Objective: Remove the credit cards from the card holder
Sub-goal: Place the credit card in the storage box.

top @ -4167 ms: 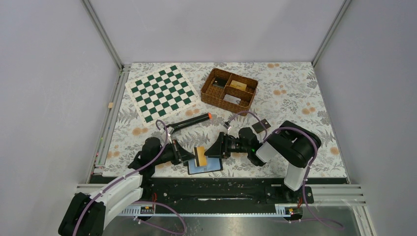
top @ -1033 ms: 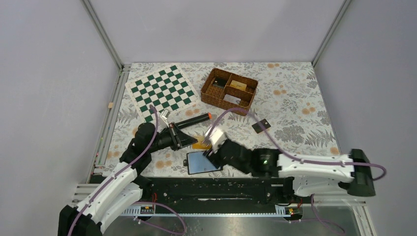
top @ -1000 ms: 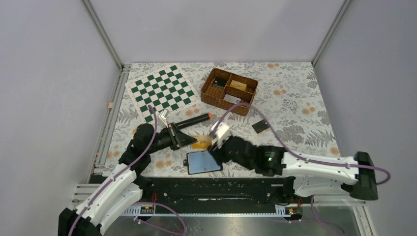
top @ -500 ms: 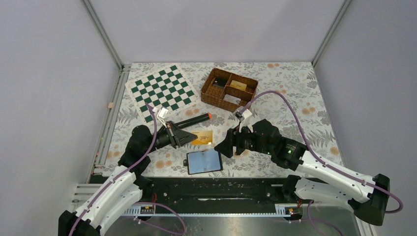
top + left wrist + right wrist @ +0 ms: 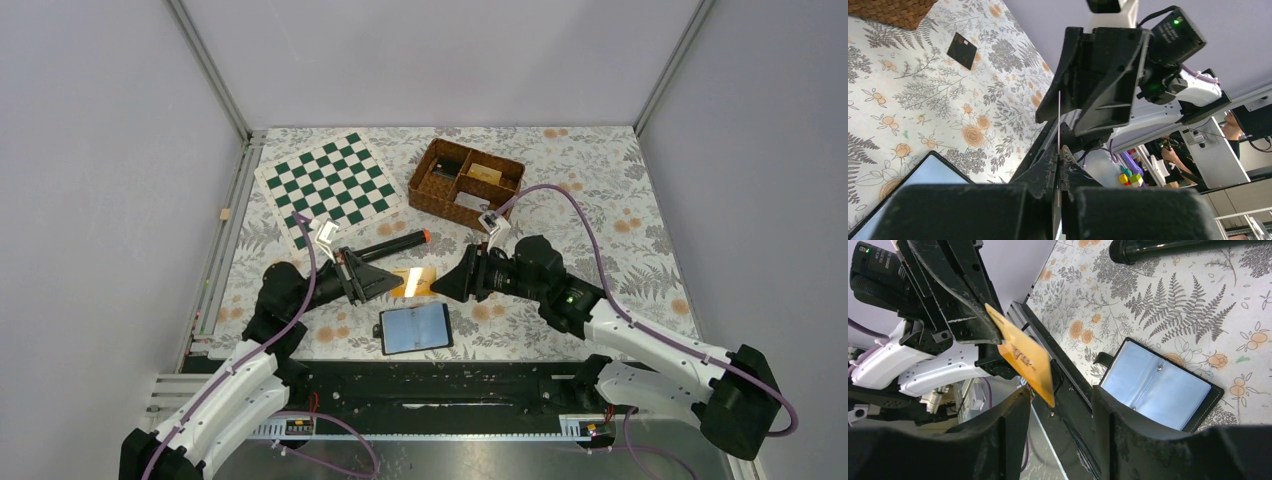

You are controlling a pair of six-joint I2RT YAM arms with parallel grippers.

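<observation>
The card holder (image 5: 416, 328) lies open on the table near the front edge, its blue-grey panels (image 5: 1158, 390) facing up. My left gripper (image 5: 393, 283) is shut on the orange-yellow credit card (image 5: 414, 281) and holds it above the table. From the left wrist the card shows as a thin edge (image 5: 1059, 120) rising from the pinched jaws (image 5: 1060, 149). My right gripper (image 5: 447, 285) faces it from the right, open. The card's (image 5: 1023, 357) free corner reaches between the right gripper's (image 5: 1060, 400) spread fingers without touching them. A dark credit card (image 5: 963, 50) lies flat on the cloth.
A black cylinder with an orange tip (image 5: 390, 245) lies just behind the grippers. The brown wicker basket (image 5: 465, 182) stands at the back, and a green-and-white chessboard (image 5: 330, 188) at the back left. The metal rail (image 5: 450, 385) runs along the near edge.
My right gripper left the card holder, swung right and back, and now faces the orange-yellow card; its jaws narrowed a little. My left gripper raised the card well up.
</observation>
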